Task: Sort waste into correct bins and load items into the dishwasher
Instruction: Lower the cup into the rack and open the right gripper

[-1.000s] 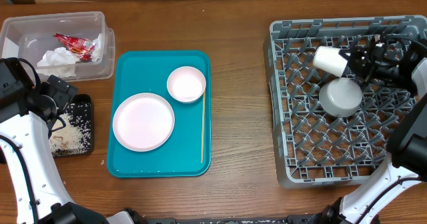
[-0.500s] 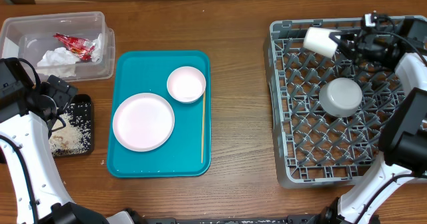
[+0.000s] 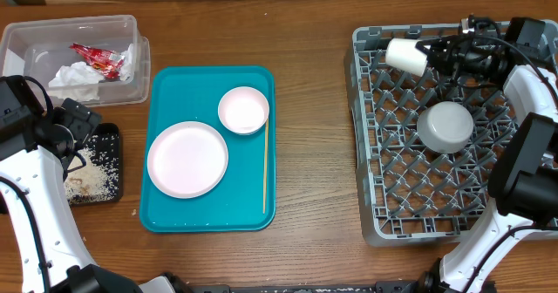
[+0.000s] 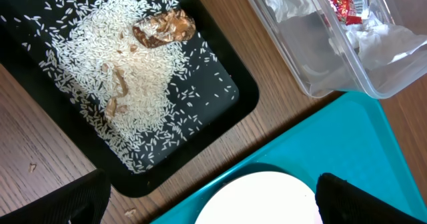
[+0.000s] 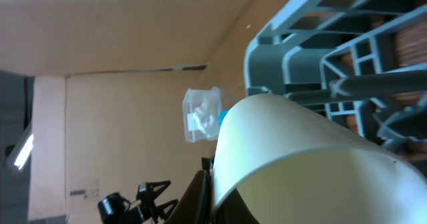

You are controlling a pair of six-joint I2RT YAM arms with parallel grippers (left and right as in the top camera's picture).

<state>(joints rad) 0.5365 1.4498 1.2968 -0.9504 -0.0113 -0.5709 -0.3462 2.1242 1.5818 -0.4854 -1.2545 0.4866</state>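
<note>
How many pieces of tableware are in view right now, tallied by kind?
plate: 1
saucer: 1
cup: 1
bowl: 1
chopstick: 1
Total: 5

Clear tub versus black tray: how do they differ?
The clear tub is see-through and deep, holding a napkin and red wrapper; the black tray is opaque and shallow, holding rice. Both are rectangular, left of the teal tray.
</note>
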